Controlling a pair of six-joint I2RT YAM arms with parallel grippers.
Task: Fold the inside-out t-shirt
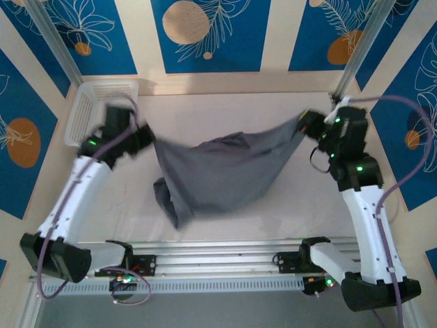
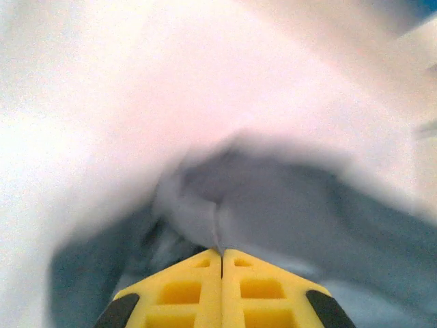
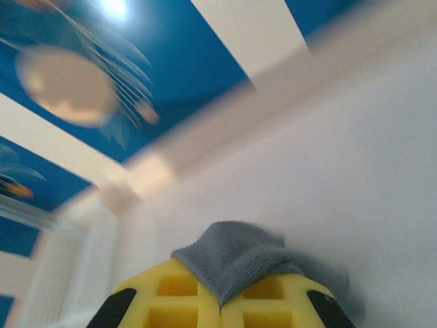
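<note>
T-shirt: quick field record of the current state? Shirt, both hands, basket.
t-shirt: grey, strung between both hands, upper edge taut, lower part sagging toward the table
left hand: shut on the t-shirt's left end
right hand: shut on the t-shirt's right end, cloth bunched over its tips
basket: white mesh, far left corner, apart from the t-shirt
fold: not yet done
</note>
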